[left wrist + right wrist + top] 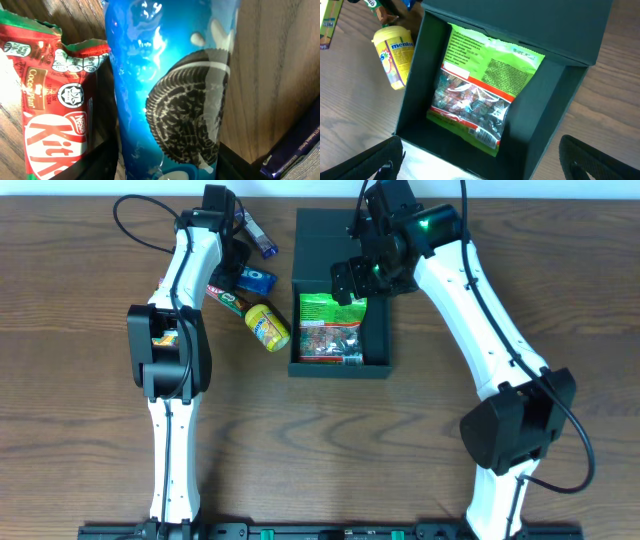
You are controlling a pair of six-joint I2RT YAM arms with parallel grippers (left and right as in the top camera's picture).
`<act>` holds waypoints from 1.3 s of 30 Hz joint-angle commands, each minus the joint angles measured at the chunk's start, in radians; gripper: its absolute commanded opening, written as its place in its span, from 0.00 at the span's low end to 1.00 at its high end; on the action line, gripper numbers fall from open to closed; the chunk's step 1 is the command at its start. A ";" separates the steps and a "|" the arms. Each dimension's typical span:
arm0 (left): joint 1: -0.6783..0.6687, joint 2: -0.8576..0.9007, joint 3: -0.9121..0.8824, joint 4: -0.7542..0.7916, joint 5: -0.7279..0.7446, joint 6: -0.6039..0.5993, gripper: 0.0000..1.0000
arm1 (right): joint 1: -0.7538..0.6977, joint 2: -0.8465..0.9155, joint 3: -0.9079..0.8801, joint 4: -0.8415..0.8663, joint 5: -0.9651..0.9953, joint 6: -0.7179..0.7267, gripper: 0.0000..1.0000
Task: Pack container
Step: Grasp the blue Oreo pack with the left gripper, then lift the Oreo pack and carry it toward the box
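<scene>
The container is sitting open at mid-tabletop, with a green snack bag lying flat inside. The right gripper is hanging over its far rim, fingers wide apart and holding nothing. Farther out to the left, the left gripper is straddling the Oreo packet. Whether its fingers are clamped cannot be told. Recommendation: grip across the packet's middle, keep clear of the KitKat just beside it, and lift vertically.

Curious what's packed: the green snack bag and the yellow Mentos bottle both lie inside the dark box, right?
Only the green snack bag is inside the box; the yellow Mentos bottle lies outside it on the table, per the right wrist view.
</scene>
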 commanded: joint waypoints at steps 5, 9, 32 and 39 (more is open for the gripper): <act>0.006 0.021 0.025 -0.024 0.013 0.072 0.50 | -0.017 0.005 -0.002 -0.001 0.012 0.014 0.99; 0.006 0.021 0.098 -0.064 0.005 0.121 0.46 | -0.056 0.005 -0.002 -0.004 0.011 0.014 0.99; -0.120 0.021 0.627 -0.410 -0.092 0.462 0.21 | -0.447 0.005 -0.002 -0.114 0.011 0.014 0.99; -0.263 0.021 0.672 -0.545 -0.089 0.468 0.21 | -0.575 0.005 -0.002 -0.131 0.011 0.014 0.99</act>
